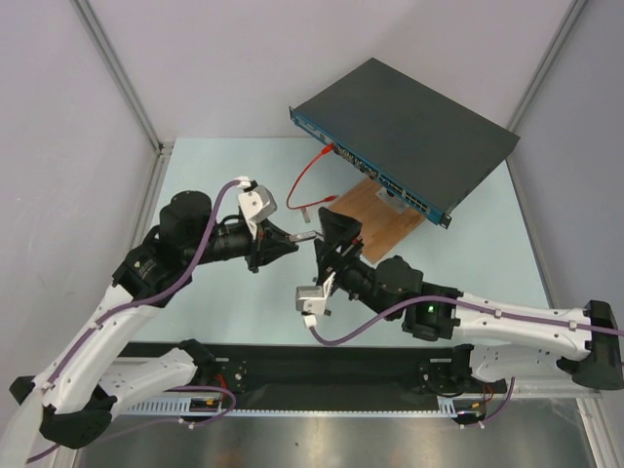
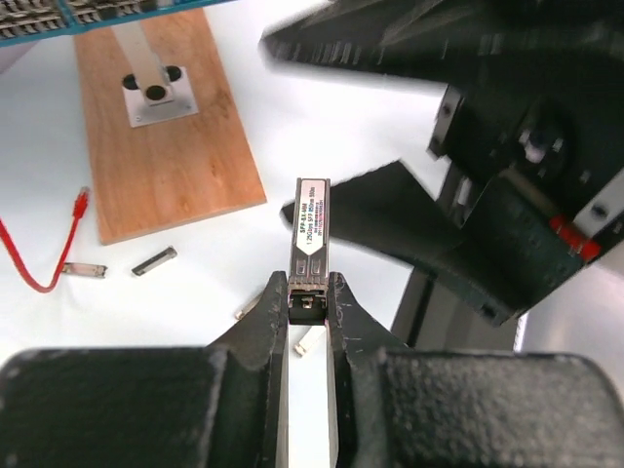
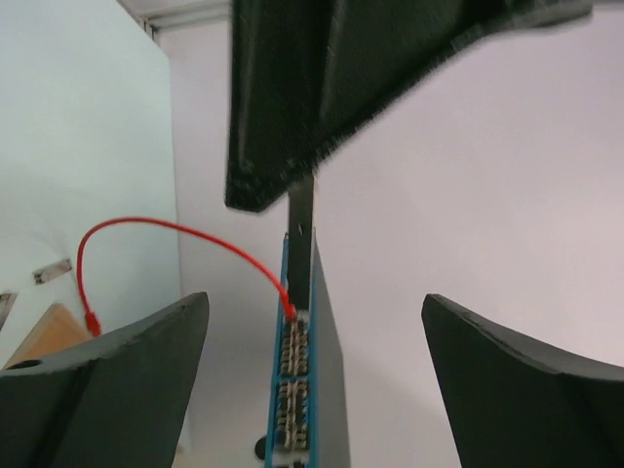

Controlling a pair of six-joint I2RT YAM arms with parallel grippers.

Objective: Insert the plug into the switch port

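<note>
My left end effector (image 2: 307, 292) is clamped on the plug (image 2: 310, 229), over the middle of the table (image 1: 224, 312). My right end effector (image 3: 314, 341), just beside it, gapes wide apart. The switch (image 1: 419, 127) sits far right.

The pale bench (image 1: 487, 244) carries a wooden board (image 2: 166, 127) lying flat, with a small metal bracket (image 2: 156, 93) on its far half. The switch (image 1: 409, 132) overhangs the board's far end. Left of the board a red cable (image 2: 34, 283) loops on the surface. By the board's near-left corner lie two short metal pieces — one (image 2: 85, 269) beside the cable, another (image 2: 154, 260) nearer the board.
</note>
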